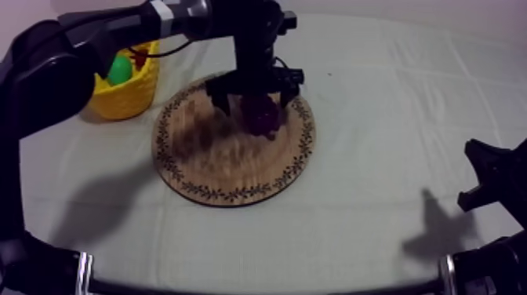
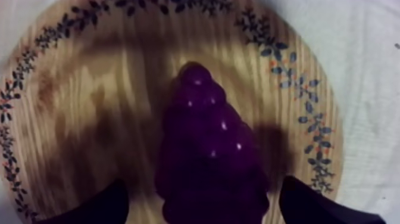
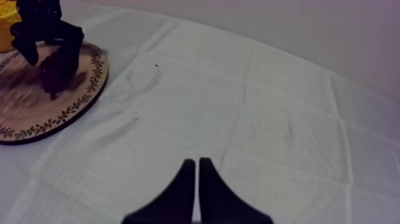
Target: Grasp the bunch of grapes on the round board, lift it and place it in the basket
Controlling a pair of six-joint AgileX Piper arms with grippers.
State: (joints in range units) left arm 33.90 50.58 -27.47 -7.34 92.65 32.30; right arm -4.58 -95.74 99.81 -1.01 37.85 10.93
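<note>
Bunch of grapes (image 1: 265, 116) awaits its lift on the cloth-covered table (image 1: 392, 118); the round wooden board (image 1: 227, 157) with its patterned rim lies mid-table, and the purple bunch rests on the board's far side, toward the rim. The yellow basket (image 1: 125, 98) stands on the cloth just beside the board's far-left edge, something green already inside. The left gripper (image 1: 251, 106) hangs directly over the bunch, its black fingers (image 2: 95, 205) spread wide to either side of the grapes, with bare wood showing between each finger and the fruit. The right gripper (image 3: 197, 179) sits low at its own side of the table, well apart from the board, fingers pressed together on nothing. By the look of it the task stands at the grasp itself, nothing yet lifted; the next move calls for closing the fingers squarely on the bunch, then raising it clear of the board and carrying it across to the basket.
</note>
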